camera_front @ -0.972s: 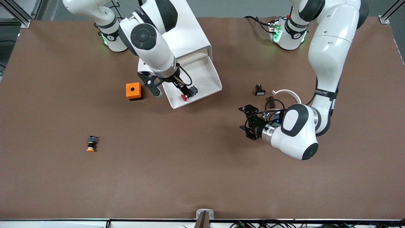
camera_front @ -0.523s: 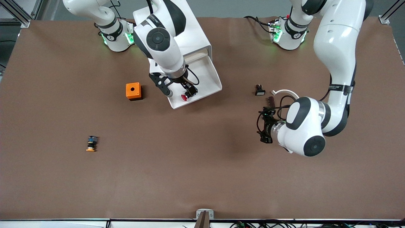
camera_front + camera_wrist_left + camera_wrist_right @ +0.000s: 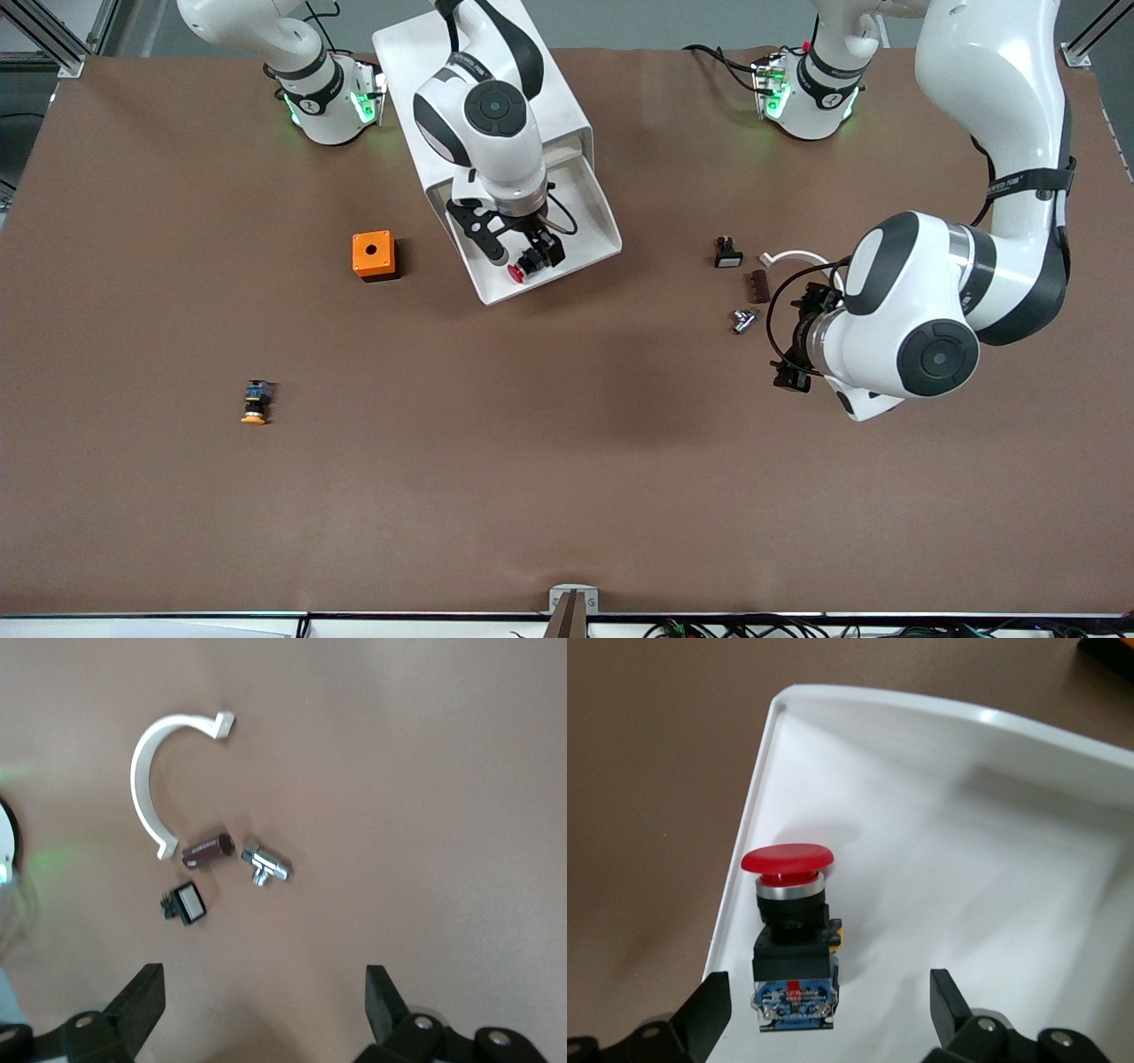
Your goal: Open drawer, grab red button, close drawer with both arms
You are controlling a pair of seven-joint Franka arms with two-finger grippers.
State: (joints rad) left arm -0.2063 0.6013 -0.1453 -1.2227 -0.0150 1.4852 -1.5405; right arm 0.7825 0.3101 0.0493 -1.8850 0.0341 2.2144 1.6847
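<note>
The drawer stands pulled out of the white cabinet. The button, with red cap and black-and-blue body, lies inside the drawer at its front corner toward the right arm's end. My right gripper hangs open just over it. In the right wrist view the button lies between the spread fingers of the gripper, nearer one finger, beside the drawer's wall. My left gripper is open and empty over bare table; it also shows in the left wrist view.
An orange box with a hole sits beside the drawer. An orange-capped button lies nearer the front camera. Near the left gripper lie a white curved clip, a brown cylinder, a metal fitting and a small switch.
The right gripper has shifted and turned over the drawer; the button stays in place. The left arm has drawn back from the drawer toward its own end of the table and turned its gripper downward.
</note>
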